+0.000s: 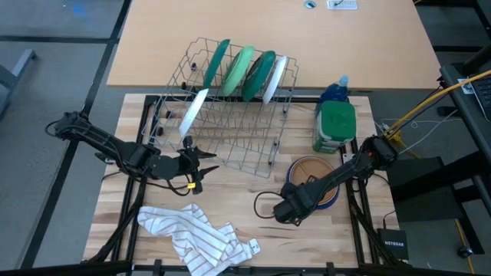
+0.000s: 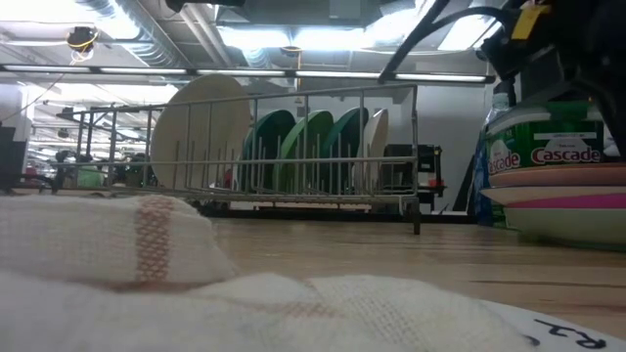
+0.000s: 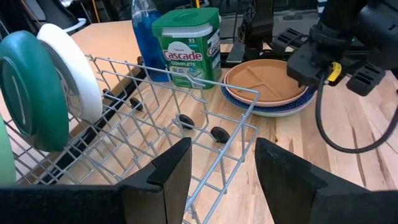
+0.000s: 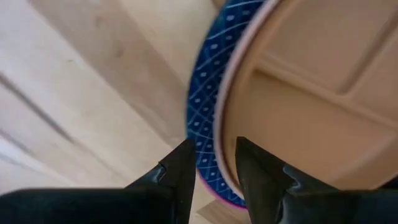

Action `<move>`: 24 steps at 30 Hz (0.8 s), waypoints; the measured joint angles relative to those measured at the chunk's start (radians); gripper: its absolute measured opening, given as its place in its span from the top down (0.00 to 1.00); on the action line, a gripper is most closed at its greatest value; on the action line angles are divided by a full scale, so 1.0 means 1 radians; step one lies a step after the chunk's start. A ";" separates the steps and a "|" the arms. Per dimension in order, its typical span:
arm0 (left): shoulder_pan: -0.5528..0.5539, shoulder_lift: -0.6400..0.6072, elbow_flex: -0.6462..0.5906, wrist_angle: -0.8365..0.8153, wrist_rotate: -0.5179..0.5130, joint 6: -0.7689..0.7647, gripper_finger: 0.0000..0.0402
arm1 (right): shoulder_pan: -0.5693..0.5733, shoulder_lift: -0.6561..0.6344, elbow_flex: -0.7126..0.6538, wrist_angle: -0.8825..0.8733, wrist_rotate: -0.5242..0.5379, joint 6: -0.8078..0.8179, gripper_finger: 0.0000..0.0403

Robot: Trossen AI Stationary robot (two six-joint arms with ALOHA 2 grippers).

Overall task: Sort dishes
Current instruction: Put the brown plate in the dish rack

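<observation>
The right gripper (image 1: 285, 212) hangs at the near rim of a stack of dishes at about 4 o'clock on the counter (image 1: 230, 207): a tan-brown plate (image 4: 311, 93) on top, a blue patterned plate (image 4: 205, 106) beneath, and a pink edge at the bottom. Its fingers (image 4: 180, 171) stand narrowly apart, holding nothing, one on each side of the tan plate's rim without clearly touching it.

The main risk, as I judge it, is a bad bite: the rims sit close together, so the closing fingers could catch the blue plate along with the tan one, or wedge between the two and lift only an edge. A thin smooth rim pinched near its edge could also slip or swing during the lift and knock the green-lidded container (image 1: 335, 126) standing just behind the stack at 2 o'clock.

The left gripper (image 1: 201, 165) waits at 9 o'clock beside the near corner of the wire rack (image 1: 230, 123), fingers (image 3: 168, 177) moderately apart and empty, with a rack wire passing close between them; moving off carelessly could snag it.

The rack at 12 o'clock already holds a white plate (image 1: 193, 111) alone, then a dark green plate (image 1: 215, 65), a light green plate (image 1: 239, 69), another dark green one (image 1: 259, 75) and a white one (image 1: 278, 77). A striped cloth (image 1: 196, 234) lies at 6 o'clock.
</observation>
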 joint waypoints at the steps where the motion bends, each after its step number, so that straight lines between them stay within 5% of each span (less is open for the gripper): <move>1: 0.000 0.000 0.000 0.000 0.000 0.000 0.59 | -0.001 0.000 0.000 -0.009 0.002 0.008 0.71; 24: 0.000 0.000 0.000 0.000 0.000 0.057 0.59 | -0.001 0.000 0.000 0.047 0.044 0.021 0.71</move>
